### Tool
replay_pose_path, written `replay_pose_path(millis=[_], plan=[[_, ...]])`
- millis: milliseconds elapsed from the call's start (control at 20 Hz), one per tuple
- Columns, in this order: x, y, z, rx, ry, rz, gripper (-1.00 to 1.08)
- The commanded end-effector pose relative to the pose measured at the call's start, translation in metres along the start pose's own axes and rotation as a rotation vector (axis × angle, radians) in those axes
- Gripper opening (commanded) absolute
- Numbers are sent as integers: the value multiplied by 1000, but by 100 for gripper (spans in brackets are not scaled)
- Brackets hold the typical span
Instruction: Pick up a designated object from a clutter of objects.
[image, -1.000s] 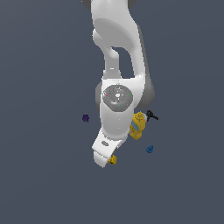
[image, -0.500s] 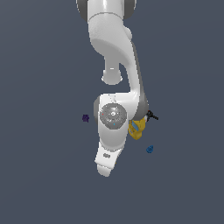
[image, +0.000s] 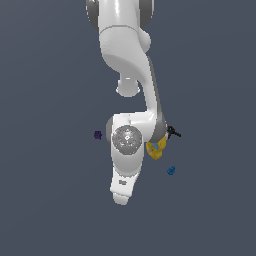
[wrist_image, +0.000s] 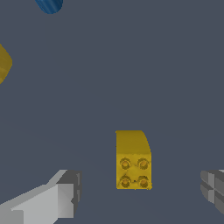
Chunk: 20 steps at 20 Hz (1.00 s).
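Observation:
In the wrist view the small yellow block (wrist_image: 133, 159), with dark round studs on one end, lies on the grey floor between my two fingers. My gripper (wrist_image: 138, 194) is open and empty, one finger (wrist_image: 59, 199) on each side of the block with a wide gap. In the exterior view my hand (image: 122, 192) hangs low and hides the block. The yellow bottle with a blue label (image: 155, 150) lies beside the wrist.
A blue piece (image: 171, 171) lies at the exterior view's right of my hand, a purple piece (image: 98, 134) at its left, and a black piece (image: 173, 132) past the bottle. The blue piece (wrist_image: 49, 5) and the bottle's edge (wrist_image: 3, 63) show in the wrist view.
My arm has swung and lowered over the yellow block, which showed beside my hand a second ago and is now hidden under it in the exterior view.

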<state>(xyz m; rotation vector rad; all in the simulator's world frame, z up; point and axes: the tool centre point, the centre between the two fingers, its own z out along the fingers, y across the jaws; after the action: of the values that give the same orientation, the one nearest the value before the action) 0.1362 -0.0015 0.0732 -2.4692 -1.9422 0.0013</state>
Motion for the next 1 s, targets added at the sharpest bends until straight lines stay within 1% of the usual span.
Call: replay_pose_path(millis=[0,250,700,950], plan=[[0,1,1,-1,1,-7,100],[0,0,7,0,0,-3,100],[0,-1,47,-1,0,-7,100],[0,0,51,-1,0,-7,100]])
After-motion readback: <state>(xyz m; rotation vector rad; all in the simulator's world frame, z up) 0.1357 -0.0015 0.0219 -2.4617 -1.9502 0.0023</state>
